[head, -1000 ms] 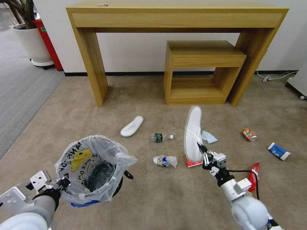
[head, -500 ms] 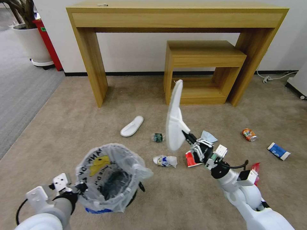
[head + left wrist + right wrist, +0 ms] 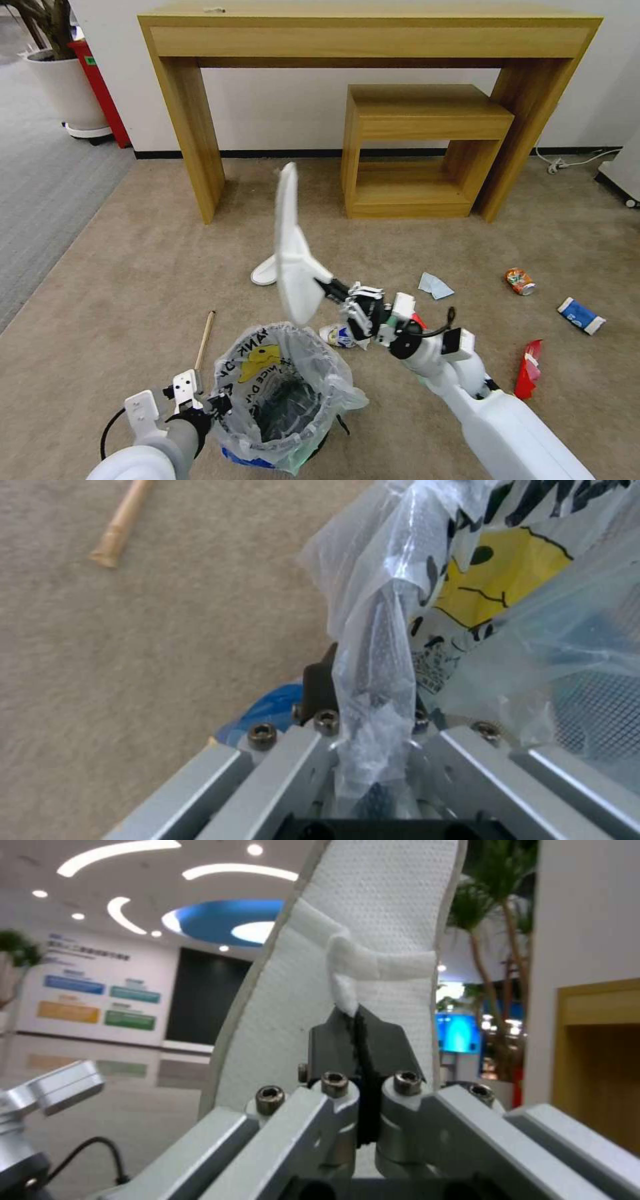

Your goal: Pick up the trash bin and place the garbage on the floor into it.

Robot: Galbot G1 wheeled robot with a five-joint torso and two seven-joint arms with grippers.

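The slipper (image 3: 380, 915) is white dimpled cloth, matt. The trash bin (image 3: 283, 400) has a crinkly, glossy see-through plastic liner. The floor (image 3: 167, 267) is short-pile tan carpet. The desk (image 3: 367, 33) is smooth wood; the right hand (image 3: 360, 1040) is brushed metal.

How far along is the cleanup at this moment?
Done: the left gripper holds the trash bin by its rim. In hand: the right gripper pinches a white slipper above the bin. Left on the floor: second slipper, stick, can, tissue, red wrapper.
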